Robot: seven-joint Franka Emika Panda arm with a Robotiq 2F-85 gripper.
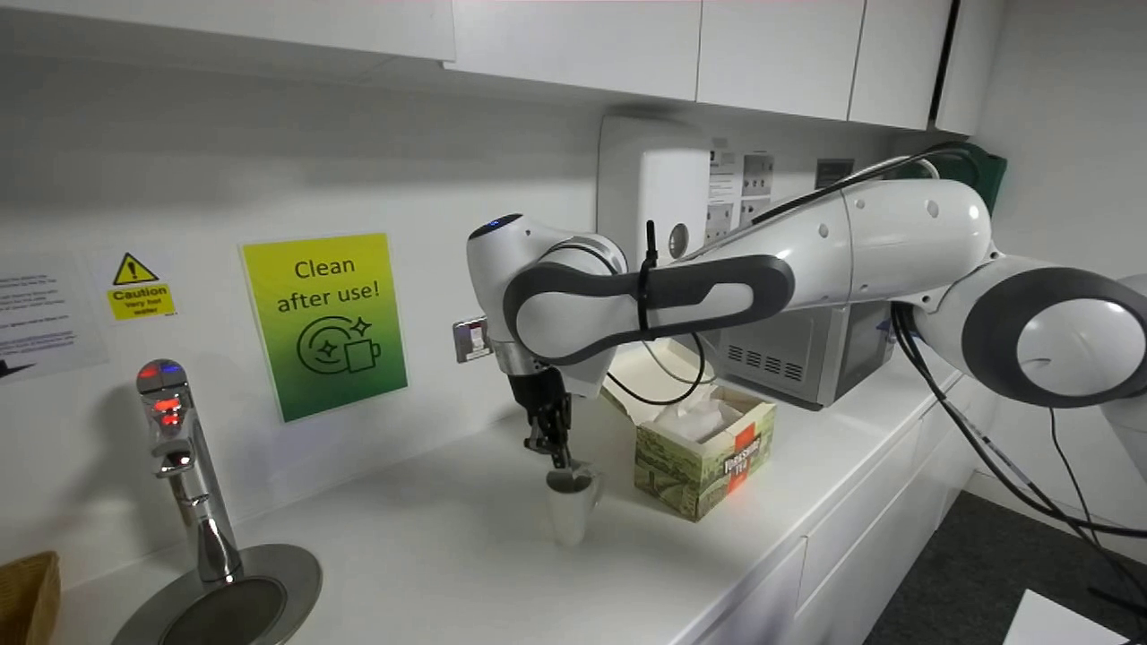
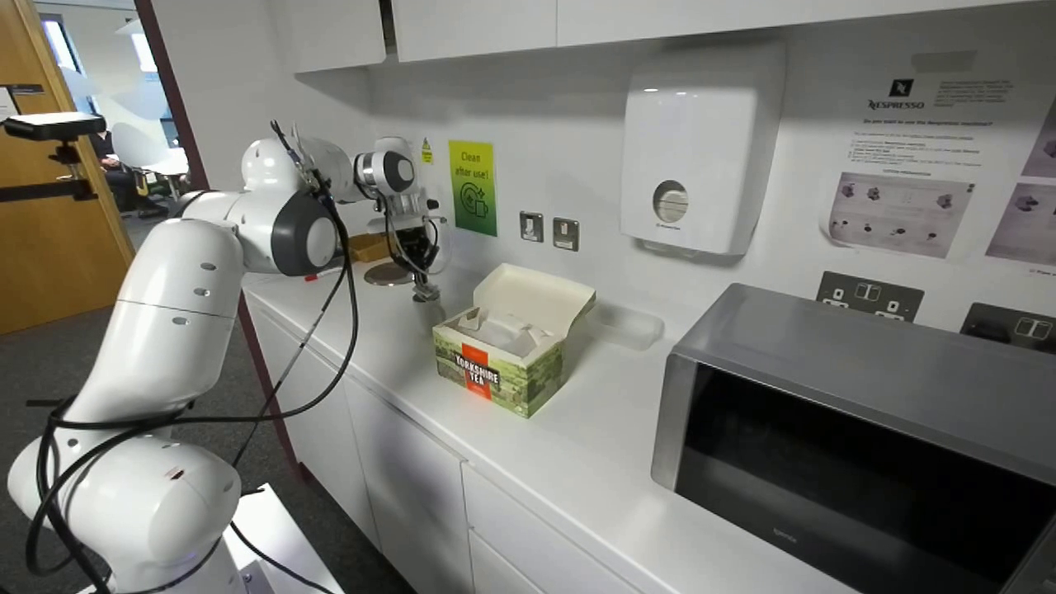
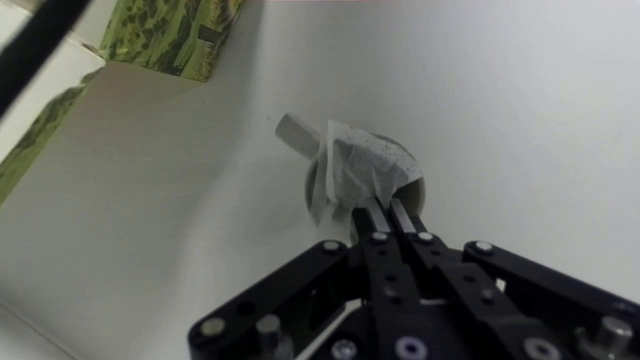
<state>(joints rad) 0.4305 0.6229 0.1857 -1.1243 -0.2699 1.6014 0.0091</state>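
My gripper point(image 1: 560, 461) points down over a white mug point(image 1: 567, 521) that stands upright on the counter. In the wrist view the fingertips point(image 3: 384, 202) are nearly together, pinching the corner of a pale, thin tea bag point(image 3: 367, 162). The tea bag lies over the mug's opening; a second layer or bag hangs at its left. The mug's handle point(image 3: 296, 135) points to the upper left there. In an exterior view the gripper point(image 2: 425, 287) holds the bag, and the mug is hard to make out. An open green tea box point(image 1: 668, 479) stands beside the mug and also shows here point(image 2: 540, 384).
A tap point(image 1: 186, 457) and round metal basin point(image 1: 300, 573) are at one end, near a wicker basket point(image 1: 31, 596). A microwave point(image 2: 825, 470) and clear plastic container point(image 2: 631, 326) stand past the tea box. Upper cabinets point(image 1: 573, 40) overhang the counter. A black cable point(image 3: 40, 45) crosses the wrist view.
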